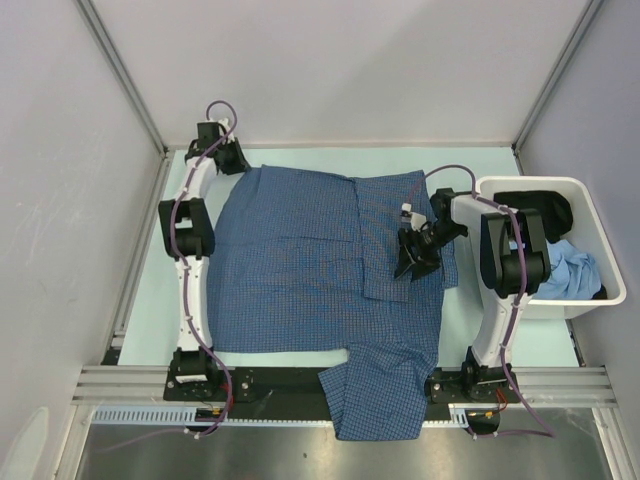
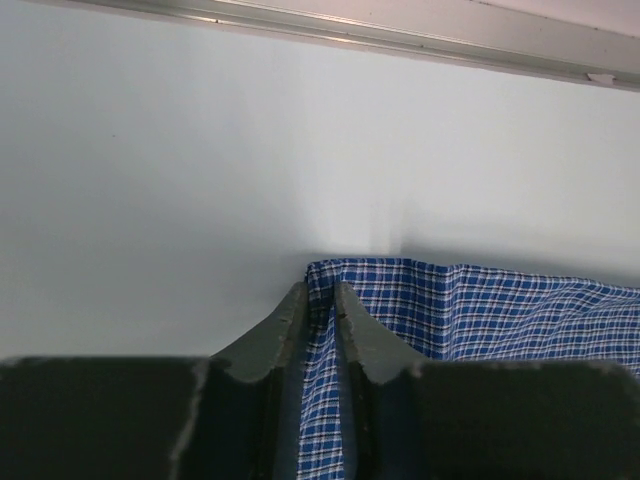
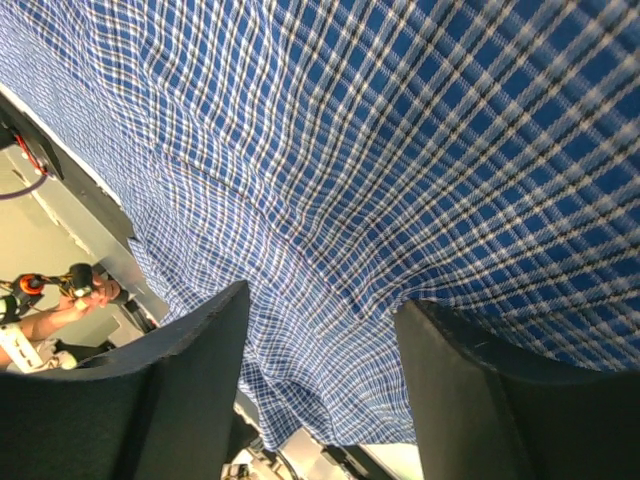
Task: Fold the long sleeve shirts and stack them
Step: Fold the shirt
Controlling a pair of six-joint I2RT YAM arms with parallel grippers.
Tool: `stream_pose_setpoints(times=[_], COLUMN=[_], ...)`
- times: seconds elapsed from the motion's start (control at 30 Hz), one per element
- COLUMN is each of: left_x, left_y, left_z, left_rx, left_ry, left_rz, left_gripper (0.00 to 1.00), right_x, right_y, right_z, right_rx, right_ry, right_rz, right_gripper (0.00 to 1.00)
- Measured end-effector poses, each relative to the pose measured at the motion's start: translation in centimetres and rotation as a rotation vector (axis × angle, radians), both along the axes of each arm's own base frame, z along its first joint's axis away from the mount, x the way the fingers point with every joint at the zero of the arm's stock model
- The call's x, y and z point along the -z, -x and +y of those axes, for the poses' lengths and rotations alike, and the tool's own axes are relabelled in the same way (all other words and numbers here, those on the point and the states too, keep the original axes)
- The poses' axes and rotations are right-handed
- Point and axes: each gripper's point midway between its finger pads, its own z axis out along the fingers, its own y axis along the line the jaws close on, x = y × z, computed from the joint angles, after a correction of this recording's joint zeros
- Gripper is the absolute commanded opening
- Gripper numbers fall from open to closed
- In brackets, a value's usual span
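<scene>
The blue checked shirt [image 1: 300,270] lies spread out in the middle, with just one side folded in. At upper left, the left gripper [image 1: 228,155] pinches its corner. The right gripper [image 1: 415,262], middle right, hovers above it, fingers apart. Most folding is left; nothing is stacked.

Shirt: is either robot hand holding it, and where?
The left gripper pinches the shirt at its far left corner; the right gripper stands open.
</scene>
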Motion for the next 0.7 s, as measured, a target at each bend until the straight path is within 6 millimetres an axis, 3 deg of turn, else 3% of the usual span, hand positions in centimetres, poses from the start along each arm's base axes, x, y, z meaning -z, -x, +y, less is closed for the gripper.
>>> stream_pose_setpoints(times=[0.17,0.33,0.43,0.5,0.7], left_x=[0.08,0.06,0.06,0.13,0.11], left_y=[-0.05,-0.10,-0.11,-0.11,0.49], left_z=[-0.04,-0.01,0.09,0.09,-0.34], left_rx=[-0.004,-0.005,-0.006,-0.006,0.054], left_ry=[0.008,0.009,0.009,0.009,0.023], left_rz=[0.001,-0.001,-0.002,-0.002,-0.045], left_gripper=[0.01,0.00,0.00,0.00,0.00], right_x=[0.20,0.49,0.66,0.68,0.41], right_y=[-0.21,-0.47,-0.74,-0.82,-0.76], right_z=[0.23,0.37,0.29,0.22,0.10], right_rx=[0.008,0.009,0.011,0.011,0.000], right_ry=[-0.011,-0.018,-0.018,-0.018,-0.026], right_rz=[0.009,0.008,-0.001,-0.005,-0.009], right_gripper=[0.54,0.38,0.21,0.02,0.00])
